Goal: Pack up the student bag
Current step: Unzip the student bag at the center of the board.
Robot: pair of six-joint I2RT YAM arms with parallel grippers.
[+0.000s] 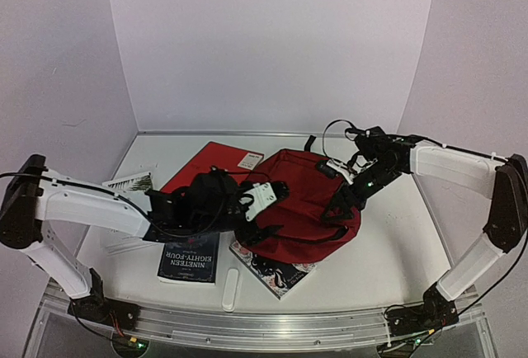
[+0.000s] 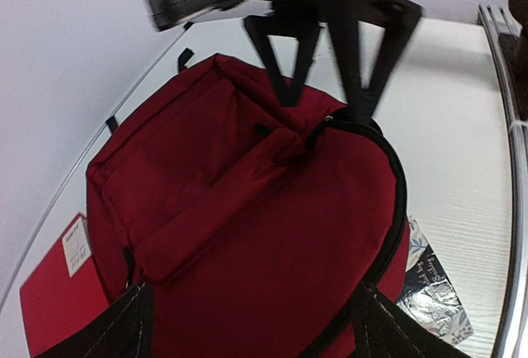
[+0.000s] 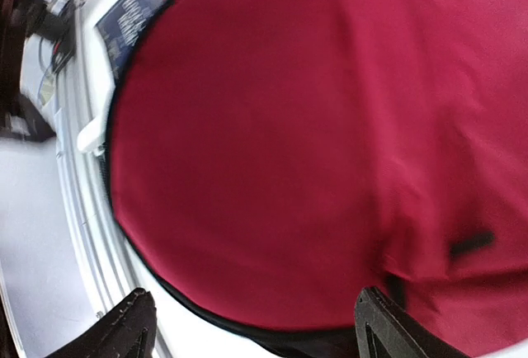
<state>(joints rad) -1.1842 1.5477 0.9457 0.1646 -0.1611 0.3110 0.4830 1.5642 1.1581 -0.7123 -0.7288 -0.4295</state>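
Observation:
The student bag (image 1: 301, 209), dark red with a black zipper line round its edge, lies flat in the middle of the table and fills both wrist views (image 2: 247, 209) (image 3: 313, 127). My left gripper (image 1: 268, 195) hovers over the bag's left side, its jaws wide open (image 2: 256, 333) with only red fabric below them. Over the bag's upper right edge, my right gripper (image 1: 345, 195) also stands open (image 3: 260, 329) with nothing in it. From the left wrist view, the right gripper (image 2: 326, 77) shows spread above the far end of the bag.
A flat red folder (image 1: 210, 164) lies behind the bag at the left. A dark book (image 1: 188, 261) and a patterned book (image 1: 272, 274) lie near the front, the patterned one partly under the bag, with a white stick-shaped item (image 1: 229, 288) between them. A white notebook (image 1: 132, 182) sits far left.

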